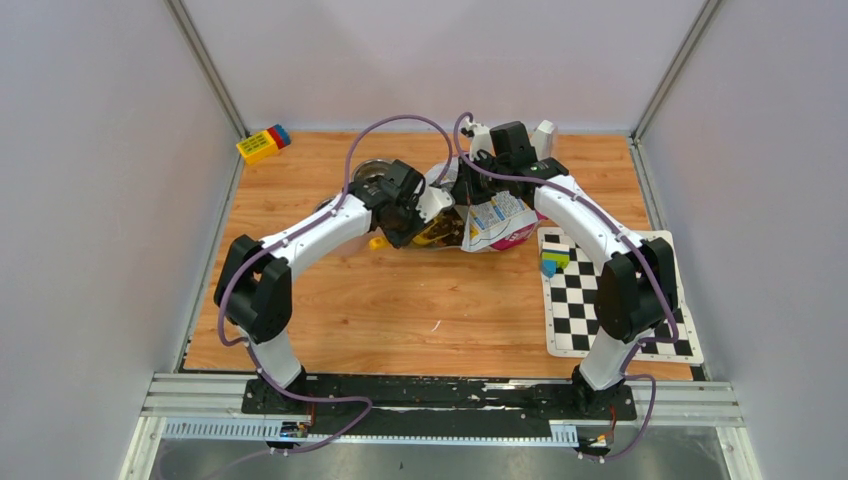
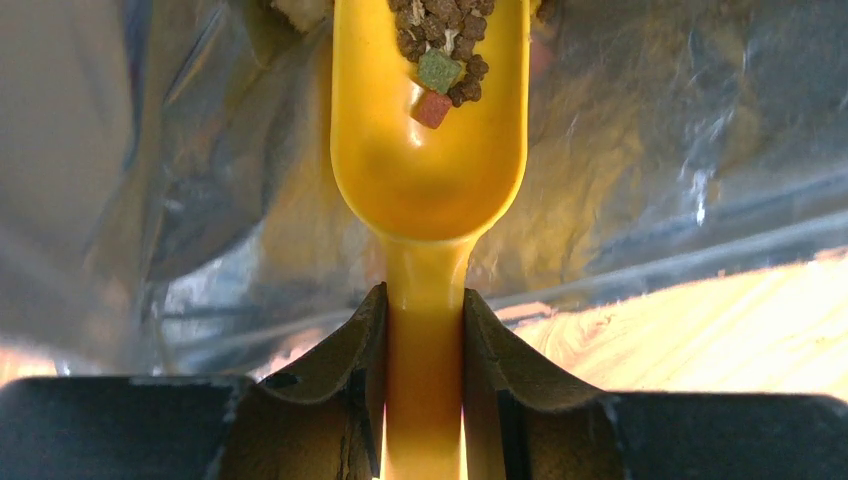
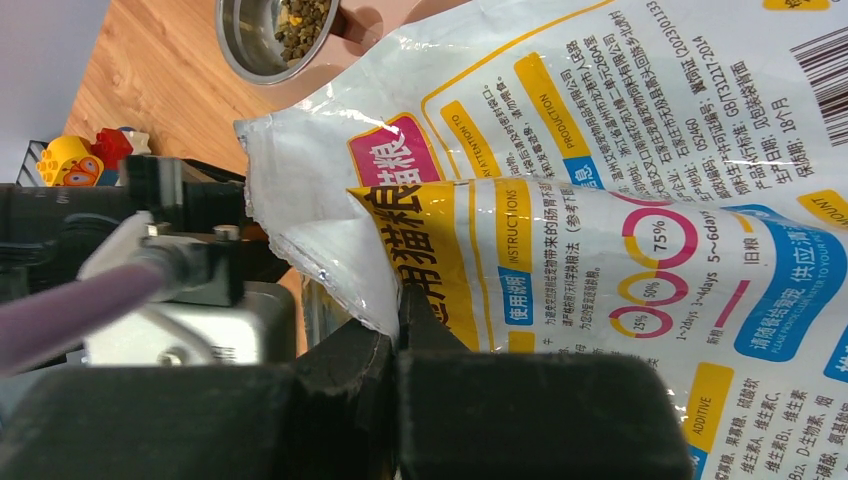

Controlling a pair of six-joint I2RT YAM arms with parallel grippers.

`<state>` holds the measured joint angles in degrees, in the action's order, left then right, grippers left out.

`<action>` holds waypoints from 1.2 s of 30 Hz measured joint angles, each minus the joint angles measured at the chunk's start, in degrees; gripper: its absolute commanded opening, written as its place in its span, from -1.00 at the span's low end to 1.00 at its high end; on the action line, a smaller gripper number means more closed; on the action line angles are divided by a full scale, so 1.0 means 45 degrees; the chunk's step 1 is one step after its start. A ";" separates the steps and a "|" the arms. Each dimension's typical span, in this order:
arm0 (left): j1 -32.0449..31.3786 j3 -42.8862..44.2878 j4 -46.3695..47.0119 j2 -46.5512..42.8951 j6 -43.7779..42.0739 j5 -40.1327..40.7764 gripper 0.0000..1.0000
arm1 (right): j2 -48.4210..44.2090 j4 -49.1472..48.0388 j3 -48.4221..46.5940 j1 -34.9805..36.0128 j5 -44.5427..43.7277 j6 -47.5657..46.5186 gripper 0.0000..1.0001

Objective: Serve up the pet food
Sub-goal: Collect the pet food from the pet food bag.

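Note:
My left gripper [image 2: 425, 330] is shut on the handle of the yellow scoop [image 2: 430, 140], whose bowl is inside the silver-lined bag [image 2: 650, 150] and carries some brown kibble [image 2: 440, 30] with a green and a red piece at its far end. My right gripper [image 3: 398, 320] is shut on the torn edge of the yellow-and-white pet food bag [image 3: 600, 200], holding its mouth open. In the top view the bag [image 1: 495, 222] lies mid-table under the right gripper, with its mouth end near the left gripper [image 1: 415, 215]. The steel bowl [image 3: 275, 35] holds some kibble.
The pink double bowl [image 1: 370, 175] stands behind the left arm. A stack of toy bricks [image 1: 262, 143] sits at the far left corner. A checkerboard mat [image 1: 610, 295] with small blocks [image 1: 553, 260] lies at the right.

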<state>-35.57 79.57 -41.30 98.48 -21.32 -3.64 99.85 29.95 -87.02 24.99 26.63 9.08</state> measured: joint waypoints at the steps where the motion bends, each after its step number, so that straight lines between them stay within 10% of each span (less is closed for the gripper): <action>1: -0.0053 0.0155 -0.0044 0.0199 0.0005 0.0034 -1.00 | 0.0000 0.0000 0.0000 0.0000 0.0000 0.0000 -1.00; 16: -0.0355 0.1307 0.0364 0.1749 0.0782 0.0345 -1.00 | 0.0000 0.0029 0.0005 -0.0155 -0.0257 -0.0185 -1.00; 36: -0.0053 -0.3138 0.8301 0.1069 0.2929 -0.1049 -1.00 | 0.0180 -0.0053 0.0005 -0.1098 0.0879 0.0316 -1.00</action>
<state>-35.81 65.45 -3.95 103.28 -8.14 -8.36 100.66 29.71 -87.00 20.05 30.59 10.50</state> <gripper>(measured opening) 0.345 0.009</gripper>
